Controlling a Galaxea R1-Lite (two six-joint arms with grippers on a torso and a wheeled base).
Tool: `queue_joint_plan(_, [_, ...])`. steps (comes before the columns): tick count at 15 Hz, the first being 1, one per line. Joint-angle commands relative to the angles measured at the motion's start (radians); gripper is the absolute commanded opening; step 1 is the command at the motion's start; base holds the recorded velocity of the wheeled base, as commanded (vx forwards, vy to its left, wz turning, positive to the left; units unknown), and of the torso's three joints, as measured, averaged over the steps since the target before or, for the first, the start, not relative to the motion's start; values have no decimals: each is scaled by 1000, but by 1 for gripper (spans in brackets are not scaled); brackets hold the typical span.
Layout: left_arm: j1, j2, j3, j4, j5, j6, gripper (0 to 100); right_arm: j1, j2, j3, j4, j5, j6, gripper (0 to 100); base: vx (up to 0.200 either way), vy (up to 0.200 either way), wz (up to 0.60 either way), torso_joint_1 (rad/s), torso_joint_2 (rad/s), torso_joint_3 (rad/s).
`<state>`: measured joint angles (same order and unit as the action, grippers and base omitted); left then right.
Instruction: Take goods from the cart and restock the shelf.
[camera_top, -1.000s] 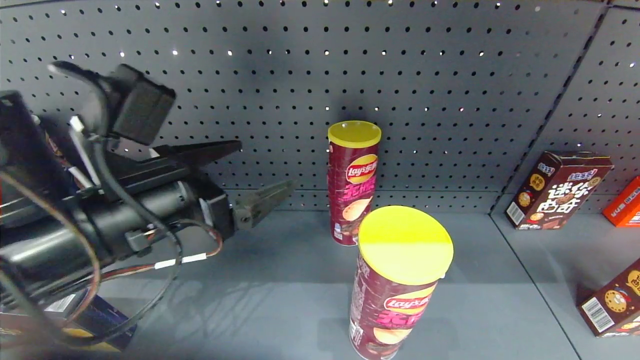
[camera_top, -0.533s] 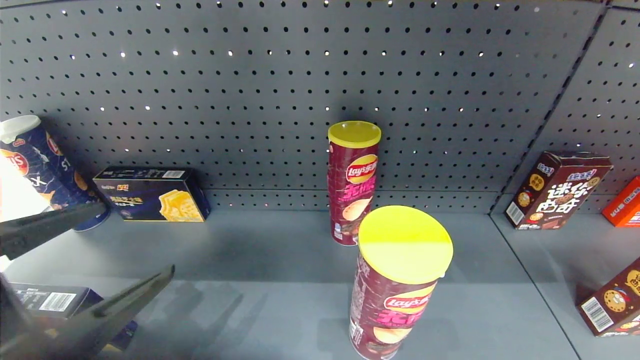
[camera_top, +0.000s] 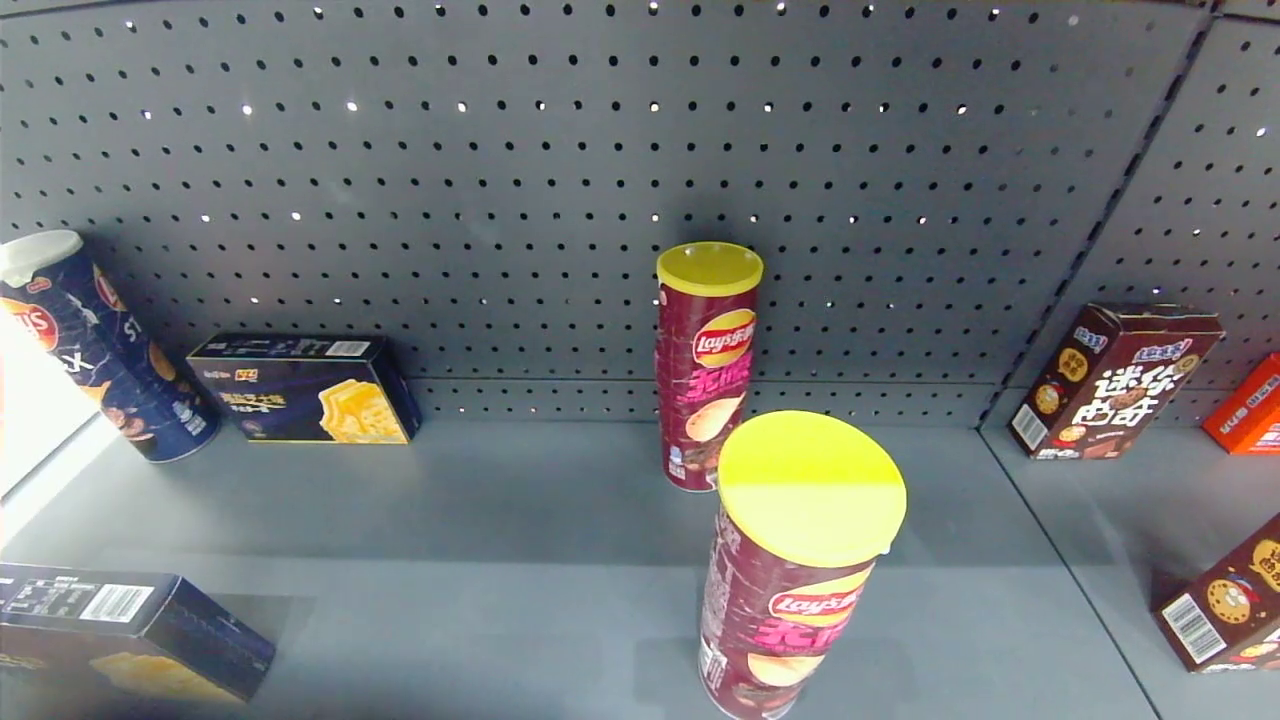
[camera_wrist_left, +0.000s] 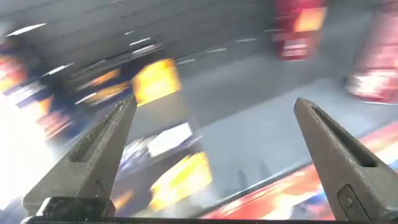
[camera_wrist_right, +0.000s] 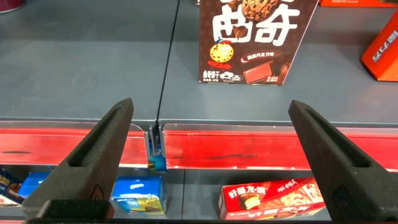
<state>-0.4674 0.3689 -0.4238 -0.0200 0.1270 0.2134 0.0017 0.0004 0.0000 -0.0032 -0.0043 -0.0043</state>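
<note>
Two maroon cans stand upright on the shelf (camera_top: 500, 560), long axes vertical, yellow lids up: the back can (camera_top: 708, 365) against the pegboard (camera_top: 500, 150), the front can (camera_top: 790, 590) just before it, toward the shelf's edge. One blue can (camera_top: 95, 345) stands at far left, white lid up. Two blue boxes lie flat with their long axes along the shelf: the back box (camera_top: 305, 390) beside the blue can, the front box (camera_top: 120, 630) at the near left corner. On the right bay are two brown boxes, one by the pegboard (camera_top: 1115, 380) and one nearer (camera_top: 1225, 605), plus one orange box (camera_top: 1245, 410).

The right wrist view takes in a brown box (camera_wrist_right: 252, 40), the red rail (camera_wrist_right: 249, 149) and, on the level below, a blue pack (camera_wrist_right: 140, 193) and a red pack (camera_wrist_right: 273, 196); the right claw (camera_wrist_right: 211, 104) is spread wide, holding nothing. The left wrist view is blurred; the left claw (camera_wrist_left: 214, 104) is also spread wide and empty, facing the shelf
</note>
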Motion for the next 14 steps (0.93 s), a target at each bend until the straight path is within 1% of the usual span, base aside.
queue_joint_plan(1, [306, -277, 158, 0, -3, -29, 100, 0, 0, 0, 0, 0, 0, 100, 0, 0, 0, 0, 0, 0])
queue_joint_plan(2, [302, -269, 166, 8, -3, -35, 100, 0, 0, 0, -1, 0, 0, 100, 0, 0, 0, 0, 0, 0])
queue_joint_plan(4, [302, -269, 198, 54, 0, -39, 100, 0, 0, 0, 0, 0, 0, 100, 0, 0, 0, 0, 0, 0])
queue_joint_plan(5, [302, -269, 252, 87, -1, -32, 100, 0, 0, 0, -1, 0, 0, 100, 0, 0, 0, 0, 0, 0])
queue_joint_plan(6, [305, -268, 318, 83, -1, -29, 100, 0, 0, 0, -1, 0, 0, 100, 0, 0, 0, 0, 0, 0])
queue_joint_plan(7, [345, -266, 381, 64, -3, -28, 100, 0, 0, 0, -1, 0, 0, 100, 0, 0, 0, 0, 0, 0])
queue_joint_plan(8, [408, -266, 404, 14, -17, -32, 100, 0, 0, 0, -1, 0, 0, 100, 0, 0, 0, 0, 0, 0])
queue_joint_plan(9, [458, -277, 422, -43, -41, -37, 100, 0, 0, 0, 0, 0, 0, 100, 0, 0, 0, 0, 0, 0])
queue_joint_plan(10, [486, -318, 424, -47, -46, -46, 100, 0, 0, 0, -1, 0, 0, 100, 0, 0, 0, 0, 0, 0])
queue_joint_plan(11, [471, -361, 424, -47, -47, -66, 100, 0, 0, 0, -1, 0, 0, 100, 0, 0, 0, 0, 0, 0])
queue_joint_plan(14, [471, -369, 424, -46, -52, -72, 100, 0, 0, 0, -1, 0, 0, 100, 0, 0, 0, 0, 0, 0])
